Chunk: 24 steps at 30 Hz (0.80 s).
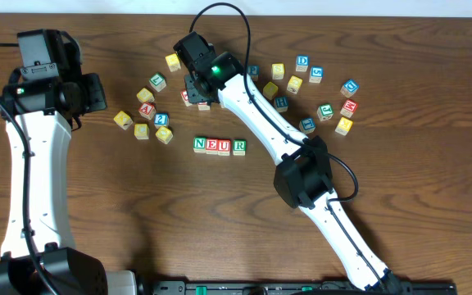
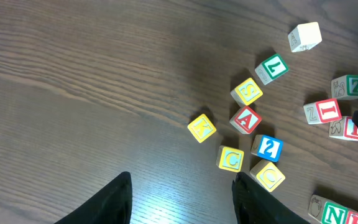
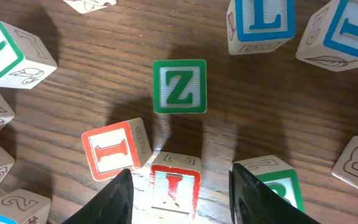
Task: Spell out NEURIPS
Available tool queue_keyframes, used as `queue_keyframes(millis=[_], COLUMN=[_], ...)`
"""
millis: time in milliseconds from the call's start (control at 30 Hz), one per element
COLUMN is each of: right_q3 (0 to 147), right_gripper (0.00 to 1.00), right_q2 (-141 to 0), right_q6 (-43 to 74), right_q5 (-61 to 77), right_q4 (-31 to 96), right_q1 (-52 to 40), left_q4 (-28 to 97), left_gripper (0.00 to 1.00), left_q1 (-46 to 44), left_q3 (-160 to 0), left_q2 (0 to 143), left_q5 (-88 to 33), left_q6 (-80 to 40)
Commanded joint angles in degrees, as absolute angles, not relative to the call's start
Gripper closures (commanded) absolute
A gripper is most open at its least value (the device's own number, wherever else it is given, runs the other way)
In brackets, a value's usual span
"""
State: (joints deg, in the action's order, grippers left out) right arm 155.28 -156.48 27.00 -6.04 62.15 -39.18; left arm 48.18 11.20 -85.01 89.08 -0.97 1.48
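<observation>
Right wrist view: the right pincer (image 3: pixel 179 199) straddles a red I cube (image 3: pixel 174 183) on the tabletop (image 3: pixel 92 81), jaws half-wide with gaps either side, not gripping. A second red I cube (image 3: pixel 114 149) sits just beside one jaw (awkwardly close), so closing could shove it or skew the grip. The left pincer (image 2: pixel 182 199) hangs open, empty.

From where I stand I count 2 robot arms (image 1: pixel 24 172) and roughly 26 lettered cubes (image 1: pixel 349 87): 4 in the row (image 1: pixel 220 146) reading N, E, U, R, 8 loose cubes (image 1: pixel 147 110) left of it, 12 right-hand cubes (image 1: pixel 294 83), and maybe 2 more half hidden under the right gripper (image 3: pixel 180 186).
</observation>
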Motion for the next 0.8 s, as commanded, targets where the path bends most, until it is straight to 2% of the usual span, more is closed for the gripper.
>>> queue_keyframes(millis=[0,467,600,633,767], right_q3=[155.13,149.40,149.40,149.47,149.77], right_gripper=[0.55,0.61,0.67,0.73,0.77], right_q2=[-156.68,-156.68,-156.68,-156.66,-156.64], right_q6=[28.23,28.16,27.99,27.03,26.22], right_q5=[-5.58,-4.56,-4.56,-4.56,-4.54], right_q4=[62.15,59.64,58.85,58.81,58.89], right_q1=[-39.48,-39.81,-39.66,-39.64,-39.57], left_q4=[48.45,48.40,48.40,48.40,48.40], left_gripper=[0.49,0.49,0.49,0.49,0.49], left_q1=[11.29,11.29,11.29,11.29,11.29], left_q3=[-85.56,-85.56,-85.56,-85.56,-85.56], left_q2=[88.09,88.09,88.09,88.09,88.09], left_q5=[-0.91,-0.91,-0.91,-0.91,-0.91], left_q6=[1.17,1.17,1.19,1.19,1.17])
